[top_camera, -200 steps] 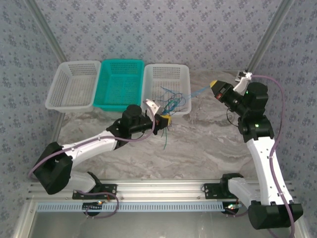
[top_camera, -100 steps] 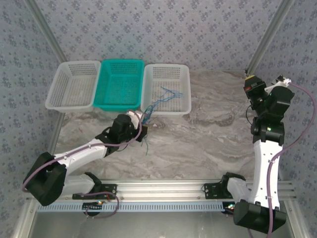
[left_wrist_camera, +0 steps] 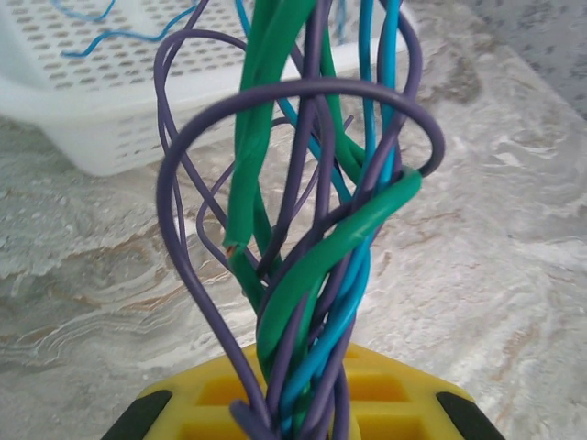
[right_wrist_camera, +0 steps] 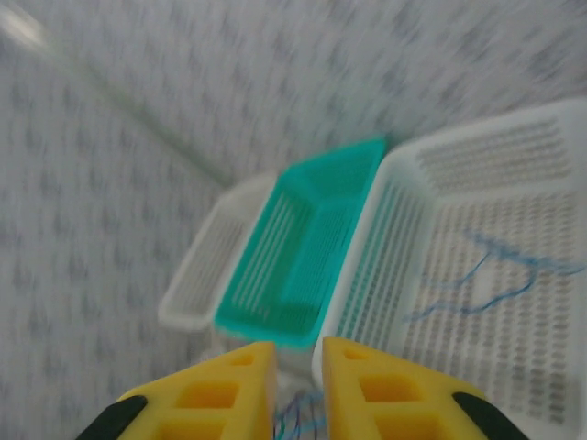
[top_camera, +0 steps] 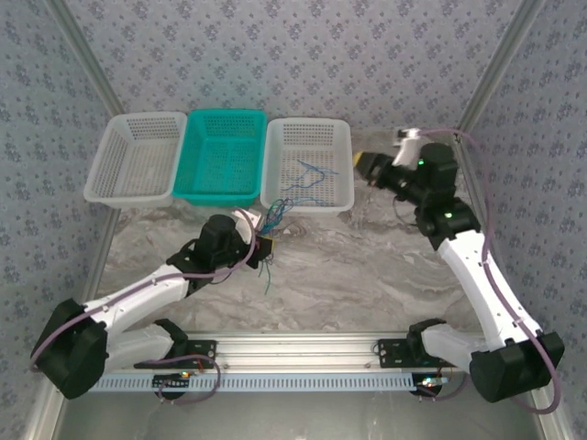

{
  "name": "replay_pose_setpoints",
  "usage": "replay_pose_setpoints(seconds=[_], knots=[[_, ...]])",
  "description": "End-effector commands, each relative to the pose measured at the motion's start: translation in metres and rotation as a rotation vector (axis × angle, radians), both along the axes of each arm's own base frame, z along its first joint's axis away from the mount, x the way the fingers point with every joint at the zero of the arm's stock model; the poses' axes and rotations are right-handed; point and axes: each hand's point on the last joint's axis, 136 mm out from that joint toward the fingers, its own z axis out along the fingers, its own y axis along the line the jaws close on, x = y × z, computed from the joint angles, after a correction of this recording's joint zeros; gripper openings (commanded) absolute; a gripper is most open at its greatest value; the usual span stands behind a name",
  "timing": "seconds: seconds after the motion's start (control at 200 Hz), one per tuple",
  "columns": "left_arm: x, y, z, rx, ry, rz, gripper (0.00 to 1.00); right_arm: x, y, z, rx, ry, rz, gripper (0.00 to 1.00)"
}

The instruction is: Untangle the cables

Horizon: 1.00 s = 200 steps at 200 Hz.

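Cables [left_wrist_camera: 312,275], green, blue and purple, stay clamped in the jaws of the left gripper [top_camera: 265,243], just in front of the white basket [top_camera: 308,123]. Some blue wires [top_camera: 307,171] now lie inside it, freed. Right gripper [right_wrist_camera: 298,385], jaws slightly apart and empty, has swung back, likely for another.

We show the left arm [top_camera: 147,286] and right arm [top_camera: 479,268]: white link shells, black joint housings, a purplish-grey cable [top_camera: 485,229] behind each wrist. Left gripper [left_wrist_camera: 303,408] and right gripper [right_wrist_camera: 298,348] carry yellow fingers [right_wrist_camera: 371,390] with square recesses, black at the roots.

Two white baskets [top_camera: 147,117] [top_camera: 308,122], one teal basket [top_camera: 227,113], two robot arms [top_camera: 147,289] [top_camera: 477,266], one tangled bundle of cables [left_wrist_camera: 348,240].
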Motion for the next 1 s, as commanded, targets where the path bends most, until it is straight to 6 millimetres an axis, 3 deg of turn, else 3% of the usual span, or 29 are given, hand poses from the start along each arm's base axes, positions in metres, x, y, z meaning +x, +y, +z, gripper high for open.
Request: replay_pose_setpoints(seconds=[0.0,0.11,0.22,0.26,0.285,0.33,0.455,0.655,0.79,0.994], knots=[[-0.011,-0.008,0.046,-0.045,-0.089,-0.093,0.00,-0.017,0.022,-0.034,-0.272,-0.123,0.125,0.36],[-0.014,0.000,0.068,-0.023,-0.120,-0.088,0.00,-0.016,0.037,-0.052,-0.396,-0.291,0.179,0.47],[-0.018,0.003,0.077,0.000,-0.112,-0.091,0.00,-0.025,0.063,-0.066,-0.488,-0.540,0.259,0.70],[-0.019,0.003,0.079,-0.005,-0.108,-0.096,0.00,-0.033,0.075,-0.071,-0.549,-0.661,0.304,0.82],[-0.020,0.003,0.080,-0.009,-0.106,-0.099,0.00,-0.038,0.084,-0.076,-0.591,-0.728,0.336,0.96],[-0.022,0.002,0.081,-0.022,-0.104,-0.103,0.00,-0.045,0.096,-0.083,-0.658,-0.822,0.378,1.00],[-0.023,0.002,0.081,-0.032,-0.104,-0.101,0.00,-0.033,0.110,-0.083,-0.701,-0.883,0.352,0.96],[-0.022,0.003,0.078,-0.030,-0.105,-0.096,0.00,-0.014,0.112,-0.074,-0.677,-0.933,0.272,0.86],[-0.022,0.003,0.079,-0.036,-0.112,-0.094,0.00,-0.008,0.111,-0.078,-0.643,-0.890,0.311,0.55],[-0.020,0.002,0.080,-0.038,-0.119,-0.092,0.00,-0.016,0.117,-0.079,-0.609,-0.895,0.365,0.39]])
